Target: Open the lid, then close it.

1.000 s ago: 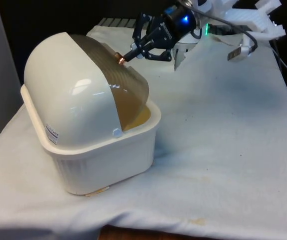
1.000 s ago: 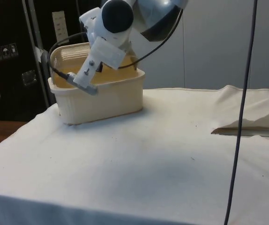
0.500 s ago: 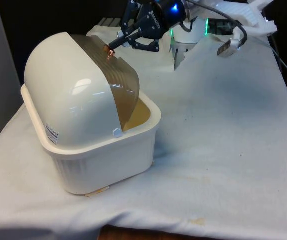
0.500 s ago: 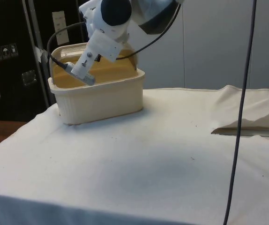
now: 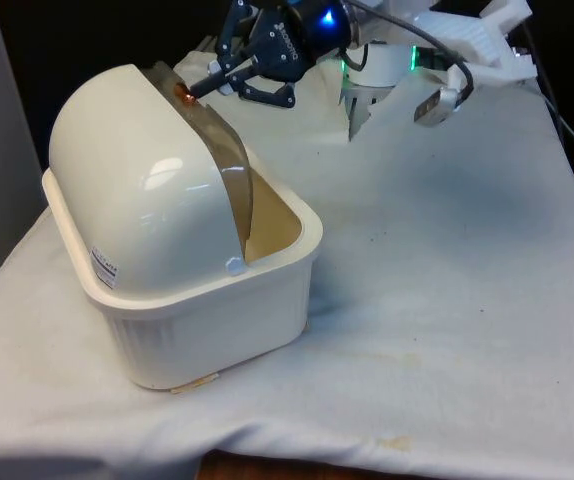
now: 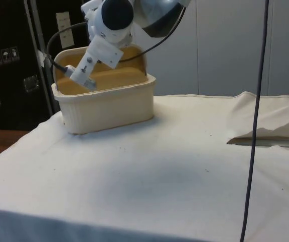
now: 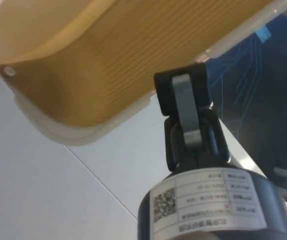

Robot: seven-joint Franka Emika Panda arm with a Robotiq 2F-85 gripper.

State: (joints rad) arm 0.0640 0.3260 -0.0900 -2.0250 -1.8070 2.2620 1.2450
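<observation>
Front view: lid rolled back, hand at its top edge

The bread box (image 5: 197, 300) sits on the surface (image 5: 447, 300) toward the front view's left. Its amber lid (image 5: 229, 175) is mostly retracted into the dome. The hand (image 5: 189, 92), fingers pinched narrow, touches the lid's knob (image 5: 180, 93). Closing requires pulling forward and downward along the arc.
</observation>
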